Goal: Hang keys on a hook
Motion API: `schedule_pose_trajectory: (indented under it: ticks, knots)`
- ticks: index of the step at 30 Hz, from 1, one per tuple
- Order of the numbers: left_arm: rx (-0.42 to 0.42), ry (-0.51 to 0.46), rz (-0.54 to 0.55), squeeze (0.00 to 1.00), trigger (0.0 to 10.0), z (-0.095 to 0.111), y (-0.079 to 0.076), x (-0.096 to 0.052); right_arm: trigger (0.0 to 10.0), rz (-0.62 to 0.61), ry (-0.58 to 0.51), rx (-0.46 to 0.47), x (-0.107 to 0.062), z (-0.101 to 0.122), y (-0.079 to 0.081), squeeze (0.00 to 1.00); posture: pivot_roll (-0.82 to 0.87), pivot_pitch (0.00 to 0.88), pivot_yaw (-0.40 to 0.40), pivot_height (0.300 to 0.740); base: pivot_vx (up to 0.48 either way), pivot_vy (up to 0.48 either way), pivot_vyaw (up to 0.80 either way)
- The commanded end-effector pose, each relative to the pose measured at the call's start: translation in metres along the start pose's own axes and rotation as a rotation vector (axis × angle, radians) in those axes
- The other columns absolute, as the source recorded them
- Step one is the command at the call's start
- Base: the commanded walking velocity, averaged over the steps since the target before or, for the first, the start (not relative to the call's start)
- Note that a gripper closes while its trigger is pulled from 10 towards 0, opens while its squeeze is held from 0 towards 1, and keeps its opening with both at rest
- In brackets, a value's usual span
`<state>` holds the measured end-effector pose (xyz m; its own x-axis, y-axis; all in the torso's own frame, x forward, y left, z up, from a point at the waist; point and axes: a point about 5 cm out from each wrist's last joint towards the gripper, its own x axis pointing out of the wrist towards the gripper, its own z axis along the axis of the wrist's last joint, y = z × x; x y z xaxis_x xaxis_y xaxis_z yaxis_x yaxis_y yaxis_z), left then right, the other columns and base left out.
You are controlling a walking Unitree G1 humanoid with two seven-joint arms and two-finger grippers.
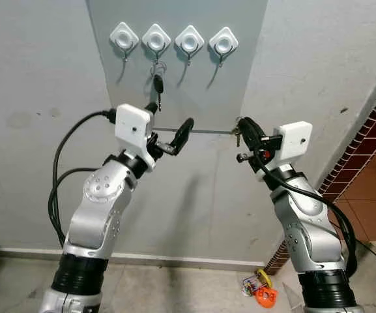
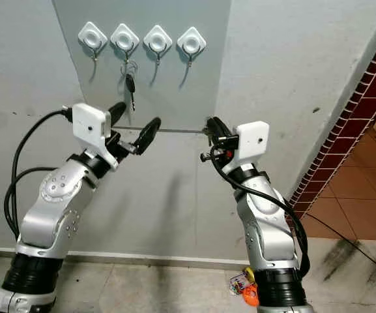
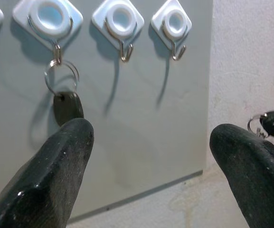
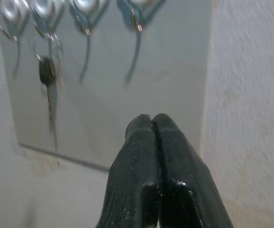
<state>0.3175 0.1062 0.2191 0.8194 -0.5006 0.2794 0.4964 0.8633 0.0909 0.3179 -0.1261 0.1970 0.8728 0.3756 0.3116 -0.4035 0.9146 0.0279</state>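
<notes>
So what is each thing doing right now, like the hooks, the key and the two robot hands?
Key: hanging by its ring from the second hook, not held.
Second hook: holding the key ring.
First hook: empty.
Third hook: empty.
Fourth hook: empty.
Left gripper: fingers open, raised just below the key, holding nothing.
Right gripper: fingers shut together, raised near the board's lower corner.
Small toys: lying on the floor.

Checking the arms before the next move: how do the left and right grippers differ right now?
The left gripper has its fingers spread wide and empty; the right gripper has its fingers pressed together. The left sits just below the hanging key; the right is off to the side, by the panel's lower corner. Both are raised toward the wall.
</notes>
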Motion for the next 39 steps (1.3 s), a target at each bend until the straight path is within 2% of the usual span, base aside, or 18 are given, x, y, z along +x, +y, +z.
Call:
schedule_pose_trajectory:
  ticks: [1, 19, 39]
  knots:
    - [0.013, -0.019, -0.009, 0.00, 10.0, 0.006, 0.002, 0.001, 10.0, 0.020, -0.026, 0.003, 0.006, 0.007, 0.002, 0.00, 0.01, 0.000, 0.004, 0.740, 0.000, 0.000, 0.00]
    - [0.021, -0.043, -0.026, 0.00, 10.0, 0.013, 0.004, 0.002, 10.0, 0.132, -0.159, 0.020, 0.036, 0.039, 0.010, 0.00, 0.03, 0.000, -0.001, 0.740, 0.000, 0.000, 0.00]
    - [0.029, -0.054, -0.026, 0.00, 10.0, 0.018, 0.007, 0.005, 10.0, 0.113, -0.206, 0.069, 0.058, 0.045, 0.000, 0.00, 0.04, 0.010, 0.000, 0.740, 0.000, 0.000, 0.00]
